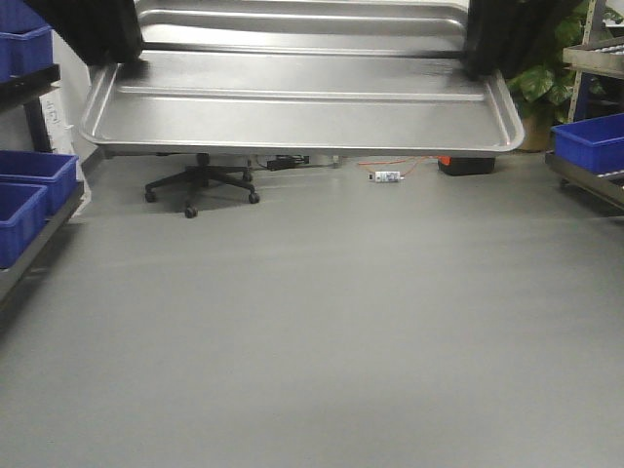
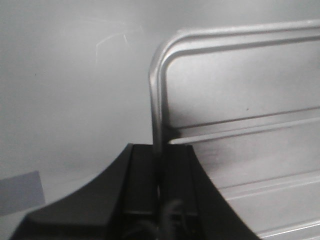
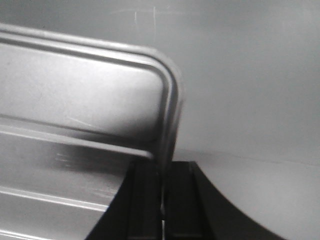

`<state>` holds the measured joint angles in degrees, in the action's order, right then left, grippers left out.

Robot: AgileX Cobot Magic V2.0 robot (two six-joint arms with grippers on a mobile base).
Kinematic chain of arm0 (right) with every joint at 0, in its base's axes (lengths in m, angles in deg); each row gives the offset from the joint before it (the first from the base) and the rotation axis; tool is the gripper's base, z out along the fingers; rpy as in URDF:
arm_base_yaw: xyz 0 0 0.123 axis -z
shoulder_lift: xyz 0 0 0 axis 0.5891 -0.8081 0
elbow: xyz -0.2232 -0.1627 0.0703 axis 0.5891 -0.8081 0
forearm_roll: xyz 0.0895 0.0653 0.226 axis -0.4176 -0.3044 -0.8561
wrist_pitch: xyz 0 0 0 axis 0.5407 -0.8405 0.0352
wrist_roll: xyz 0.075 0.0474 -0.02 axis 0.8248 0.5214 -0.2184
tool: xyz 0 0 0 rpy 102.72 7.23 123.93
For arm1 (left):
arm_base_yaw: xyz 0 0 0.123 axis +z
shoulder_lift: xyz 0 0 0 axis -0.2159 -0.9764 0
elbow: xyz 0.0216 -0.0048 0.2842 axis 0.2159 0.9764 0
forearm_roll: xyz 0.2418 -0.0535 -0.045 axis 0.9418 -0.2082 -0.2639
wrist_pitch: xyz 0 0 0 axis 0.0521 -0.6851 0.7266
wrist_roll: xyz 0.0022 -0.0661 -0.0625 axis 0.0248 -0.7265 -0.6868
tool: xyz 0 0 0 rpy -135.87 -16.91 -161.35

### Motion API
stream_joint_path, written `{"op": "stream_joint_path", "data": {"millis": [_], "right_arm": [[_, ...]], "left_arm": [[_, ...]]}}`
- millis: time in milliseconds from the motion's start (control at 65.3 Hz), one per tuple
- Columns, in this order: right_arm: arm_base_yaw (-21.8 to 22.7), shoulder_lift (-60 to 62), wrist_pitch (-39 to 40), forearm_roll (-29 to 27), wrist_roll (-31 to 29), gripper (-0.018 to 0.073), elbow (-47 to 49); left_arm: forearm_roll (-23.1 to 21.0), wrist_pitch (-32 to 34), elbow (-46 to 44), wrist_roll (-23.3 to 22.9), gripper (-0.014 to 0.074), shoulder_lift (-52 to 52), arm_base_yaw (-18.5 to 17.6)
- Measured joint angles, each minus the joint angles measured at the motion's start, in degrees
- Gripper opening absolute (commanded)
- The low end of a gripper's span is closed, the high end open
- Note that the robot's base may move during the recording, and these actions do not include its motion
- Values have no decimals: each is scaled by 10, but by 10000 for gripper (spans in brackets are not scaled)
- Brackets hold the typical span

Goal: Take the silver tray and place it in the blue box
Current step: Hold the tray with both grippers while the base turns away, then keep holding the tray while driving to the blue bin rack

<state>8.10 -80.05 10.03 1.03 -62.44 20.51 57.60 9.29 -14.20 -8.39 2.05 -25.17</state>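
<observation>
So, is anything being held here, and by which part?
The silver tray, at both ends: the left tool clamps the rim of its left end, the right tool the rim of its right end.

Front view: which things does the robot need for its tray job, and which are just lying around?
For the job: shiny rectangular silver metal tray; left gripper and right gripper, both clamped on its rim; deep blue plastic crates at both sides.
Just lying about: black swivel office chair; small white gadget with orange cable; green leafy plant.
</observation>
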Motion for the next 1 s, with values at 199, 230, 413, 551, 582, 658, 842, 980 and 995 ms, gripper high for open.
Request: {"op": "stream_joint_path", "data": {"millis": [199, 230, 413, 551, 582, 658, 842, 980, 995], "right_arm": [[0, 0, 0, 0, 0, 57, 0], [0, 0, 0, 0, 0, 57, 0], [0, 0, 0, 0, 0, 57, 0], [0, 0, 0, 0, 0, 57, 0], [0, 0, 0, 0, 0, 57, 0], [0, 0, 0, 0, 0, 57, 0], [0, 0, 0, 0, 0, 57, 0], [0, 0, -1, 1, 0, 57, 0], [0, 0, -1, 1, 0, 57, 0]], "left_arm": [[0, 0, 0, 0, -105, 0, 0], [0, 0, 0, 0, -105, 0, 0], [0, 0, 0, 0, -105, 0, 0], [0, 0, 0, 0, -105, 0, 0], [0, 0, 0, 0, -105, 0, 0], [0, 0, 0, 0, -105, 0, 0], [-2, 0, 0, 0, -105, -1, 0], [-4, 0, 0, 0, -105, -1, 0], [-5, 0, 0, 0, -105, -1, 0]]}}
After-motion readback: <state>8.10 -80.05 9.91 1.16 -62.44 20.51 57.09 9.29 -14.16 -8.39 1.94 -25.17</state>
